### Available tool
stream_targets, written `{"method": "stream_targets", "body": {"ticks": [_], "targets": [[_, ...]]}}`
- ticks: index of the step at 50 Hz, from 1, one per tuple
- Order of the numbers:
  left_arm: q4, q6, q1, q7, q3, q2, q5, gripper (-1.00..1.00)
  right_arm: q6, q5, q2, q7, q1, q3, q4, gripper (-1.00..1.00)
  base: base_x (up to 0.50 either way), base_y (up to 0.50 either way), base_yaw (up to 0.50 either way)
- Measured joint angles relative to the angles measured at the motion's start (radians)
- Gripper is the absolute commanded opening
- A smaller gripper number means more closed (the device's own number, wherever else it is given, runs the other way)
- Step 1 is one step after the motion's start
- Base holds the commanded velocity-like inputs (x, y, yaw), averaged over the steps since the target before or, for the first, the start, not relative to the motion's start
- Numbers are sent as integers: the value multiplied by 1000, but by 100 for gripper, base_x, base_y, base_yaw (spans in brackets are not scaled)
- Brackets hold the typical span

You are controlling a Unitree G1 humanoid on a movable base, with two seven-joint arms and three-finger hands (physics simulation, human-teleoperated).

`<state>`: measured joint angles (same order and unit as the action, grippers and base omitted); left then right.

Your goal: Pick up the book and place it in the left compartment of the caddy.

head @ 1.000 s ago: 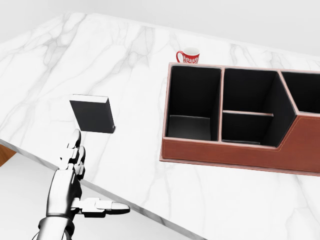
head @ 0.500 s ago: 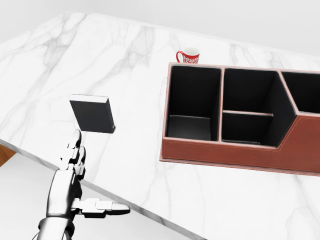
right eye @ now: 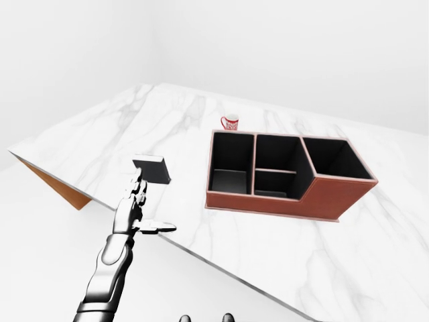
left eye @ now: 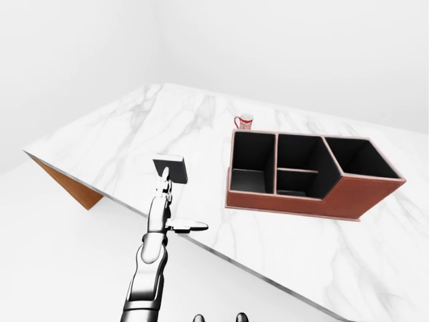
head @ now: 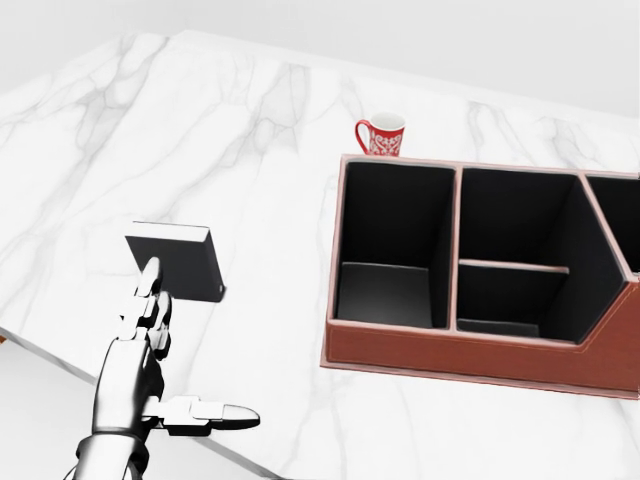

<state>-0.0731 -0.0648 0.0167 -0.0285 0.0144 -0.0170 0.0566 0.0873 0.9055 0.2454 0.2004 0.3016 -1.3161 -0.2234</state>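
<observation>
- A white marbled worktop [head: 260, 120] fills the head view under pale walls
- The dark book [head: 175, 262] stands upright on it, well left of the caddy [head: 480, 350], whose left compartment [head: 392, 245] holds nothing
- The left hand [head: 150, 345] is open, fingertips overlapping the book's near edge, thumb out sideways
- A red mug [head: 381, 134] stands just beyond the caddy
</observation>
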Motion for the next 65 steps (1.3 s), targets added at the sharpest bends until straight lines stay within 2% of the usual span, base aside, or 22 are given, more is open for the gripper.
{"method": "stream_targets", "body": {"ticks": [34, 46, 55, 65], "targets": [[-7, -7, 2, 0, -1, 0, 4, 100, 0, 6, -2, -8, 0, 3, -7, 100, 18, 8, 0], [4, -1, -3, 0, -3, 1, 6, 100, 0, 6, -2, -8, -1, 3, -10, 100, 16, 0, 0], [-6, -8, 2, 0, -2, 1, 6, 100, 0, 4, -3, -7, -2, 5, -9, 100, 16, 0, 0], [10, 3, -2, 0, -3, 1, 5, 100, 0, 5, -6, -2, 0, 2, -17, 100, 12, 5, 0]]}}
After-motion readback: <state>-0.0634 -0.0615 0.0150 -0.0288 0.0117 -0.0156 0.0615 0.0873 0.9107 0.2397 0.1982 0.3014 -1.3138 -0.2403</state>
